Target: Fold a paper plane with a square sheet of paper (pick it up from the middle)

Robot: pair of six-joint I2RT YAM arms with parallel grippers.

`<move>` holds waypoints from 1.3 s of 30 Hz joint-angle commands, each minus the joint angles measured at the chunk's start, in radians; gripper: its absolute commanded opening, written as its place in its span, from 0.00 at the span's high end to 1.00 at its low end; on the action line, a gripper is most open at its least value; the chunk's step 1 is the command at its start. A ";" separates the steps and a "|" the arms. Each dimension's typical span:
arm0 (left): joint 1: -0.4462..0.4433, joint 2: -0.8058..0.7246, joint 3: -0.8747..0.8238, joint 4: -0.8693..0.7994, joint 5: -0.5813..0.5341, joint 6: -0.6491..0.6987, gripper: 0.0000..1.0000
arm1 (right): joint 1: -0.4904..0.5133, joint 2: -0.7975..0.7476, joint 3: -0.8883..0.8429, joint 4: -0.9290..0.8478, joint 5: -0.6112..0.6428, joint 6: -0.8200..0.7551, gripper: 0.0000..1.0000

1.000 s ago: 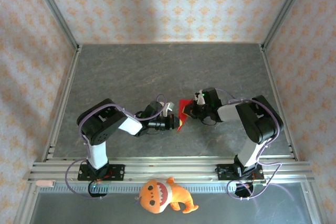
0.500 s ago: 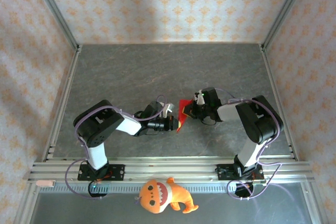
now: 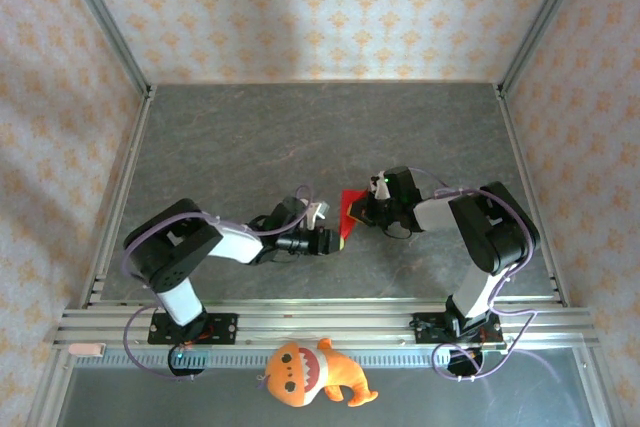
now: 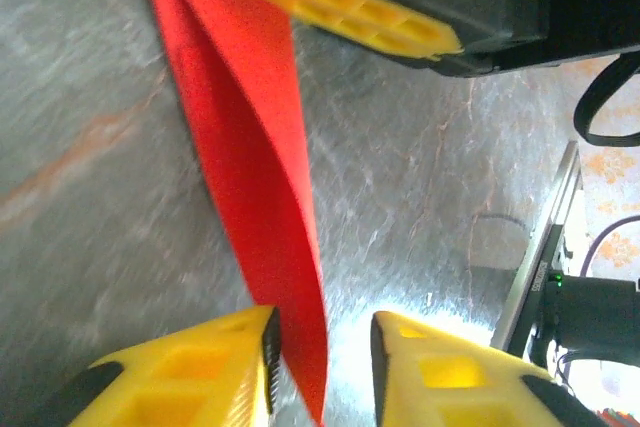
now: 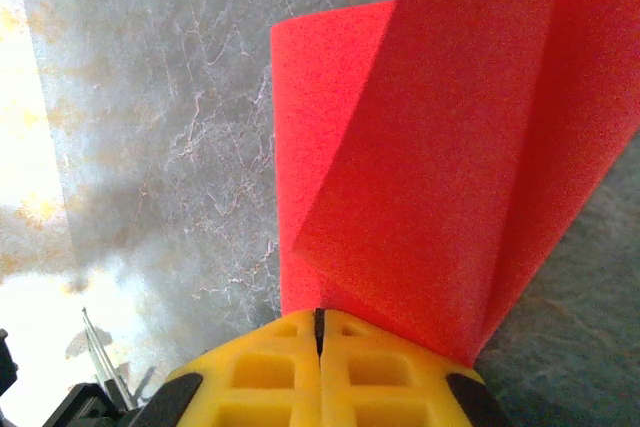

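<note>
Right tool pinches the red paper; left tool gapes around its tip.

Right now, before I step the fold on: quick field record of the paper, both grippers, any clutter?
paper: folded red paper, creased, layers fanned, held between the arms over the grey table
right gripper: shut on the paper's edge
left gripper: jaws apart, the paper's narrow tip in the gap
clutter: orange plush toy on the near ledge, in front of the arm bases
</note>
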 commanded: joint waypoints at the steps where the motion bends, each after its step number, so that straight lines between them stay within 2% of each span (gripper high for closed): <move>1: -0.002 -0.091 -0.014 -0.129 -0.103 0.012 0.63 | 0.000 0.069 -0.022 -0.124 0.190 -0.041 0.94; 4: -0.002 -0.142 0.009 -0.140 -0.138 0.013 0.65 | 0.000 0.070 -0.021 -0.124 0.190 -0.042 0.94; 6: -0.001 -0.128 0.051 -0.140 -0.106 0.027 0.78 | 0.000 0.071 -0.021 -0.124 0.190 -0.043 0.94; 8: -0.004 -0.098 0.094 -0.153 -0.073 0.041 0.88 | -0.001 0.072 -0.020 -0.122 0.188 -0.039 0.94; 11: -0.004 -0.047 0.145 -0.133 -0.022 0.043 0.95 | -0.001 0.070 -0.022 -0.112 0.183 -0.031 0.94; 25: -0.005 0.137 0.328 -0.276 0.021 0.105 0.96 | -0.001 0.075 -0.018 -0.120 0.178 -0.035 0.95; 30: -0.005 0.162 0.313 -0.302 -0.009 0.109 0.96 | -0.001 0.072 -0.017 -0.125 0.178 -0.037 0.95; 39: -0.017 0.146 0.215 -0.264 0.001 0.095 0.97 | 0.000 0.075 -0.017 -0.129 0.184 -0.042 0.95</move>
